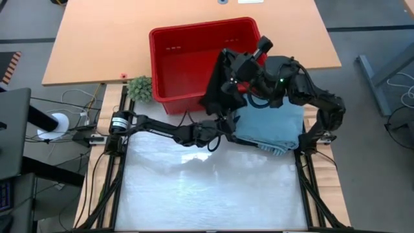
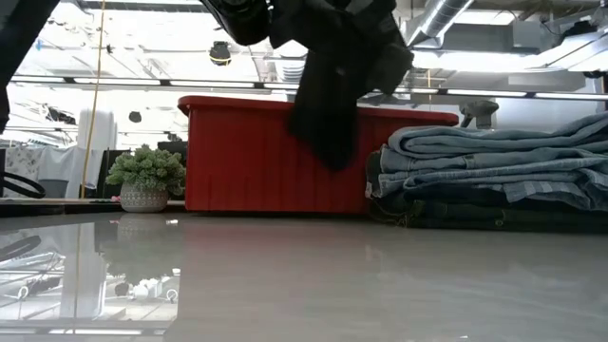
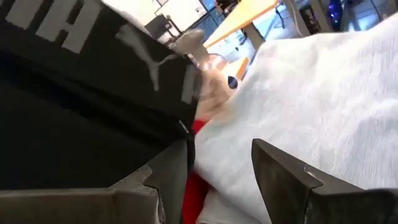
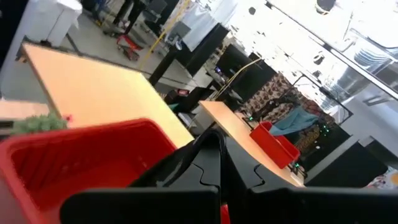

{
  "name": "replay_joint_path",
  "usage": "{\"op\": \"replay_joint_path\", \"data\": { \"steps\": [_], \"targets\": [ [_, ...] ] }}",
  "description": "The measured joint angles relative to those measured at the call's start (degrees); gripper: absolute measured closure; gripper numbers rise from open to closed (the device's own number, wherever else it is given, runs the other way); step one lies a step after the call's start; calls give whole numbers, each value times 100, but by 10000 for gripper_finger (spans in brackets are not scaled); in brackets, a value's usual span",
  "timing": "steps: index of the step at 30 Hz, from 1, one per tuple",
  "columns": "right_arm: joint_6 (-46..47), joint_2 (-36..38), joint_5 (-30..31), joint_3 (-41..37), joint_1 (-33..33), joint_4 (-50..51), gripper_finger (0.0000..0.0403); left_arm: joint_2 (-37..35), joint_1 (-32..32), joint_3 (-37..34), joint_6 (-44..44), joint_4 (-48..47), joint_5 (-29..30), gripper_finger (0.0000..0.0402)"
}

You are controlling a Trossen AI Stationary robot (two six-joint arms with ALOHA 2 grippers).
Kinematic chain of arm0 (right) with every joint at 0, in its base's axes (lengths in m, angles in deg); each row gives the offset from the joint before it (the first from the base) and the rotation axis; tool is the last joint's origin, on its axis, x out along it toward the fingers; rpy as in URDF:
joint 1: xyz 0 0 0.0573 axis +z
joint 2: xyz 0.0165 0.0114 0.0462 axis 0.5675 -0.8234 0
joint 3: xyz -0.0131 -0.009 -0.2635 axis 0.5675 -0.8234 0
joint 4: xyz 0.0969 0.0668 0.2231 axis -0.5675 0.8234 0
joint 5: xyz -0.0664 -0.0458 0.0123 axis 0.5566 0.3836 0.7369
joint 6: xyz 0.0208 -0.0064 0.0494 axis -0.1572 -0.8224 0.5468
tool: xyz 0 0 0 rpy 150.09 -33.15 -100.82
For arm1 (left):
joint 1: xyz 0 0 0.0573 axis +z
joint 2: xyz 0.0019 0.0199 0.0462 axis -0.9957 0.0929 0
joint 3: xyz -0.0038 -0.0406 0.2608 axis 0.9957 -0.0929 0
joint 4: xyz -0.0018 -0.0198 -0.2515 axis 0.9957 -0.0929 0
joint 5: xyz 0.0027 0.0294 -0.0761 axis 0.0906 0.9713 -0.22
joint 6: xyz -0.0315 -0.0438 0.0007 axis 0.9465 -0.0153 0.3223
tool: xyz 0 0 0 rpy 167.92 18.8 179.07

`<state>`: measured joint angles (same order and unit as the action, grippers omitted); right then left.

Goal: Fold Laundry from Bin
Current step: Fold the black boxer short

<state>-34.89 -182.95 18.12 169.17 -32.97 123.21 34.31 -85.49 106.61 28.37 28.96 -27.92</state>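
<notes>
Right hand (image 1: 228, 83): clamped shut on black garment (image 1: 220, 87), upper centre, over the red bin (image 1: 178, 58) rim.
Left hand (image 1: 217, 133): partly open, seemingly holding nothing, centre frame.
Folded denim stack (image 1: 272, 126): on the counter (image 1: 207, 188), right of centre.

Black garment (image 1: 217, 87) hanging over red bin (image 1: 187, 58) rim, folded denim stack (image 1: 272, 126) beside
</notes>
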Motion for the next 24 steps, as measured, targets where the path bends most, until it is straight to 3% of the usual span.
{"op": "replay_joint_path", "data": {
  "steps": [4,16,20,24],
  "targets": [
    [2,-236,26,401,38,176,379,6,10,-1,-158,244,451,235],
    [195,-240,113,357,257,234,379,-7,-53,0,-545,911,1649,240],
    [199,-236,210,357,246,372,379,-136,-165,1,-694,1049,1947,287],
    [199,-227,309,357,246,806,379,-251,-293,0,-1001,1010,2113,378]
  ]
}}
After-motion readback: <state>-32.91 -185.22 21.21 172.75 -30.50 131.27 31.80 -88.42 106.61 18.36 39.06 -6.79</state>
